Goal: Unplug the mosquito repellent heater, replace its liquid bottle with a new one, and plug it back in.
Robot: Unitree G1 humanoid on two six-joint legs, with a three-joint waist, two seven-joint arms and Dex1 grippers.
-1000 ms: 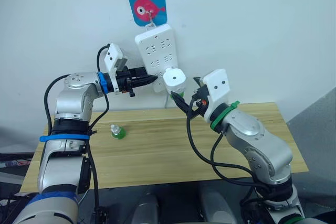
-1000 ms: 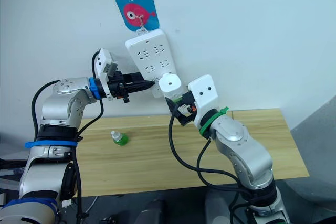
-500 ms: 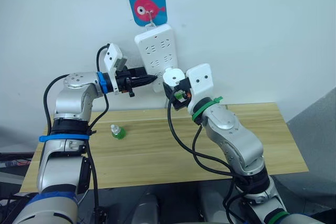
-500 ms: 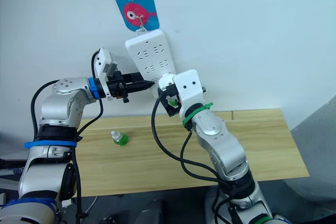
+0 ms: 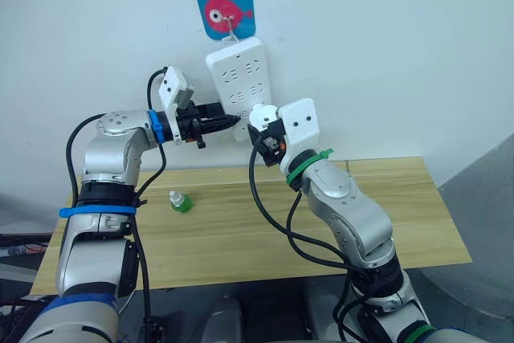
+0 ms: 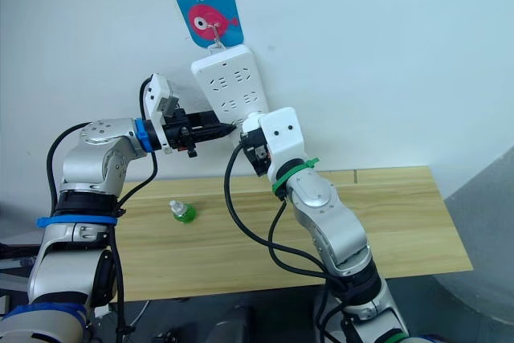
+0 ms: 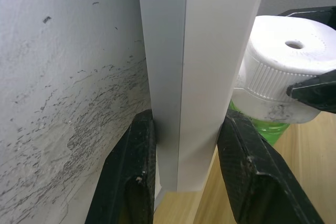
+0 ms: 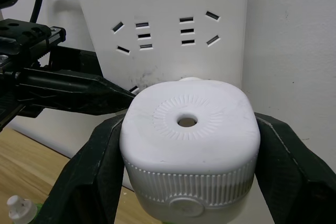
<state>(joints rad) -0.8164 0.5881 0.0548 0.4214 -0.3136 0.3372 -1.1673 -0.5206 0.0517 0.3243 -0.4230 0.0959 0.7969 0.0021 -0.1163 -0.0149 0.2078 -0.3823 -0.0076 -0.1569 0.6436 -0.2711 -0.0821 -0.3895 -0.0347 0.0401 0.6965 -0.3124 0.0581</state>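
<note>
R end effector point(image 8: 189, 182) clamping heater point(image 8: 190, 145), hole facing outward, L end effector point(image 7: 184, 182) pinching power strip point(image 7: 199, 51)

Power strip point(image 5: 239, 86): on wall, under fish hook plate point(image 5: 225, 8), above table point(image 5: 401, 222).
Heater point(image 8: 190, 145): at strip's lower end.
Spare bottle point(image 5: 179, 202): on table, left side, below left gripper point(image 5: 233, 121).

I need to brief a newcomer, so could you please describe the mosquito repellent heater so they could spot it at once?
Find the fish sign on the wall; the white power strip hangs below it. At the strip's lower end sits the mosquito repellent heater, between the right pincer fingers: small, rounded, one round hole in its face, not rows of slots.
</note>
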